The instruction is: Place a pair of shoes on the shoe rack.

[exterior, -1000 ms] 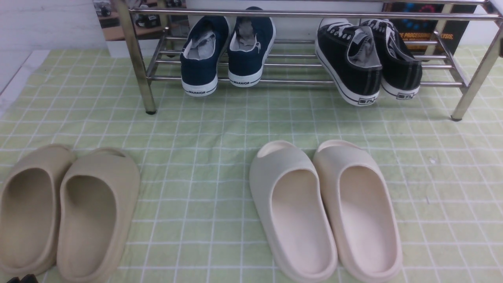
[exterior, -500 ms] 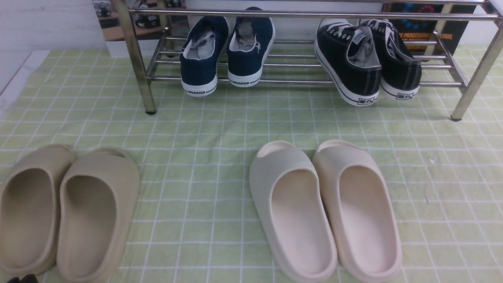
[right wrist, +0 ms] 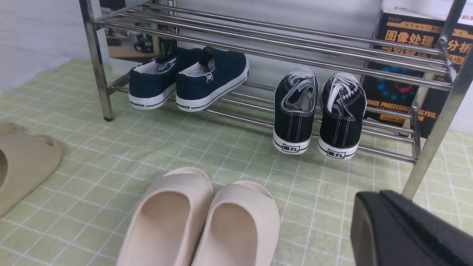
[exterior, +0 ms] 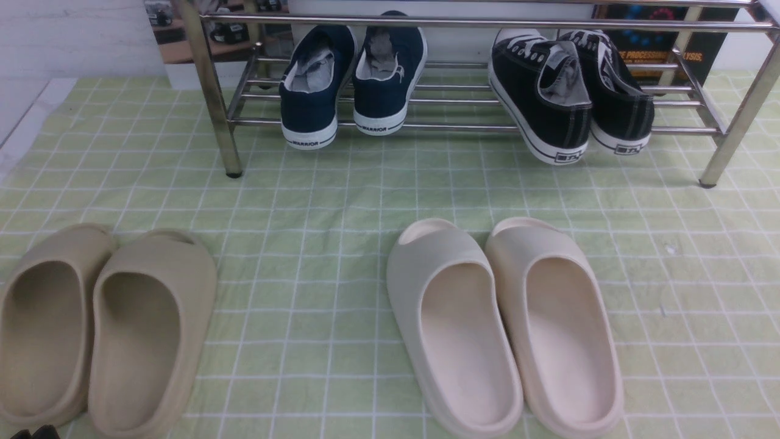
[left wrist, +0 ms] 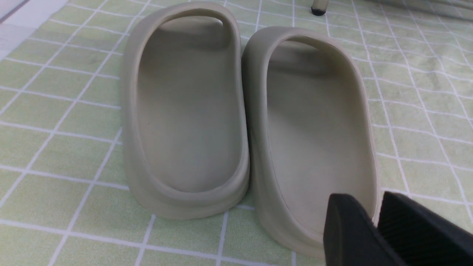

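The pair of black canvas sneakers stands on the lower shelf of the chrome shoe rack, at its right end, heels hanging over the front bar. The pair also shows in the right wrist view, side by side under the rack's top bars. My left gripper hovers low over the heel of a tan slipper, jaws nearly together and empty; only its tips show in the front view. My right gripper is shut and empty, well back from the rack.
Navy WARRIOR sneakers sit on the rack's left half. Tan slippers lie front left and cream slippers front centre on the green checked cloth. A book stands behind the rack at the right.
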Robot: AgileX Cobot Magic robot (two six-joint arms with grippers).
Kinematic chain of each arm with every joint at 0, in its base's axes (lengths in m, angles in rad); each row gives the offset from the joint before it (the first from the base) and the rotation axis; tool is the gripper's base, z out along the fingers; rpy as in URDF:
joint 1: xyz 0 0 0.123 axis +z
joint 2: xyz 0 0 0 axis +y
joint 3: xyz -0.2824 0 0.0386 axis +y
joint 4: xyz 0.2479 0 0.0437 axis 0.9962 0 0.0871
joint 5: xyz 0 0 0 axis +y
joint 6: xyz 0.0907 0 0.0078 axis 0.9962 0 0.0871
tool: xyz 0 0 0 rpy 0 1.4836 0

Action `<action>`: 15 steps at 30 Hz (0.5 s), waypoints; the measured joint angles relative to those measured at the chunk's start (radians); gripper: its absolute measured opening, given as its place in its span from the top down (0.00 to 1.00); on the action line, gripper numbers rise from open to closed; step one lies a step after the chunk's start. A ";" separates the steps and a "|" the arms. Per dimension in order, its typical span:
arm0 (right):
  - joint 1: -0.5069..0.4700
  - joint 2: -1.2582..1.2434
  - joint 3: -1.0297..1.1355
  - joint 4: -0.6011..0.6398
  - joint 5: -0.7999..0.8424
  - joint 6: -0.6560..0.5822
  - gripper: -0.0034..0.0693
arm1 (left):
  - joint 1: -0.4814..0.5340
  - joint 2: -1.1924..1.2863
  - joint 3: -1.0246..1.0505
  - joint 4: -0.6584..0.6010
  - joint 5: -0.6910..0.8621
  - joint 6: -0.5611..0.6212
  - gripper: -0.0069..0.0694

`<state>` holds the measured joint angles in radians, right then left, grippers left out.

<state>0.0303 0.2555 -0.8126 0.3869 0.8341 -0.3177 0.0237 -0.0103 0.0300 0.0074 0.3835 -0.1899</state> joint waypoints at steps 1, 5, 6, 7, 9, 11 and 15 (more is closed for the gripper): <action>0.000 -0.001 0.000 0.000 -0.003 -0.001 0.95 | 0.000 0.000 0.000 0.000 0.000 0.000 0.71; 0.000 -0.002 0.000 0.000 -0.011 -0.002 0.96 | 0.000 0.000 0.000 0.000 0.000 0.000 0.71; 0.000 -0.002 0.000 0.000 -0.011 -0.002 0.96 | 0.000 0.000 0.000 0.000 0.000 0.000 0.71; 0.000 -0.002 0.000 -0.005 -0.011 -0.002 0.96 | 0.000 0.000 0.000 0.000 0.000 0.000 0.71; 0.000 -0.003 0.000 -0.015 -0.011 -0.002 0.96 | 0.000 0.000 0.000 0.000 0.000 0.000 0.71; 0.000 -0.003 0.000 -0.029 -0.011 -0.002 0.96 | 0.000 0.000 0.000 0.000 0.000 0.000 0.71; 0.000 -0.003 0.005 -0.034 -0.033 -0.002 0.96 | 0.000 0.000 0.000 0.000 0.000 0.000 0.70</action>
<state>0.0303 0.2525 -0.8077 0.3526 0.8012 -0.3197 0.0237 -0.0103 0.0300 0.0074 0.3835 -0.1899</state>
